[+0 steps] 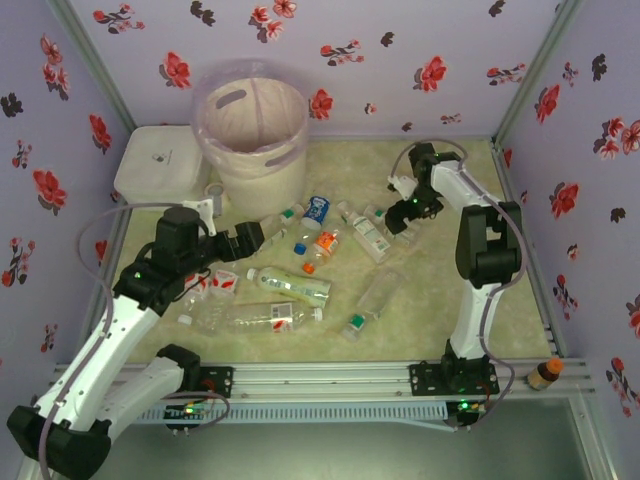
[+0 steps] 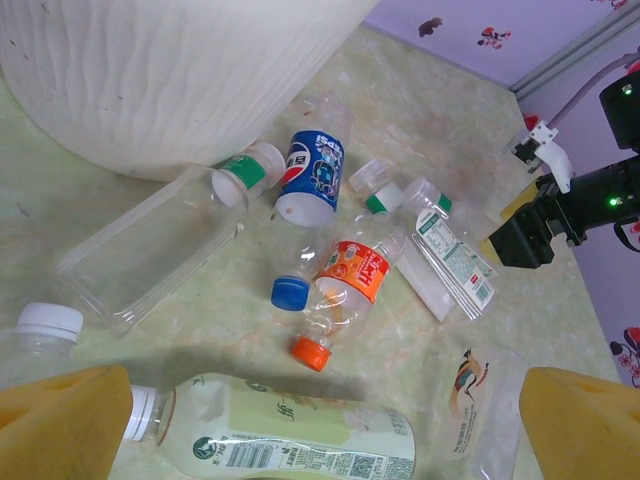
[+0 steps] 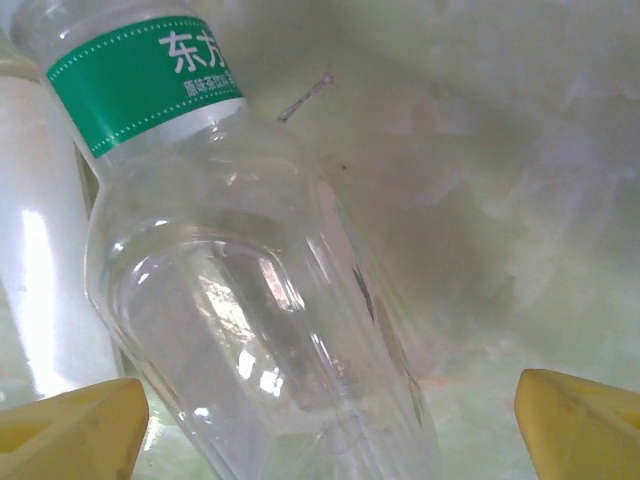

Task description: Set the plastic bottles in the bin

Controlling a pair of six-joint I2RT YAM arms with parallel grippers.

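Lying scattered across the table [image 1: 440, 300], the plastic bottles [image 1: 290, 285] all seemed outside the bin [image 1: 262, 165]; left gripper [image 1: 252, 238] and right gripper [image 1: 405, 220] hovered spread, holding nothing.

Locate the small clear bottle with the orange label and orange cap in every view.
Top external: the small clear plastic bottle with orange label and cap lies mid-table, before the cream-white round bin.
Left wrist: that bottle at frame centre, cap nearest the camera.
Right wrist: a different, green-banded clear bottle.
Shared landmark: the blue-labelled bottle just beyond it.
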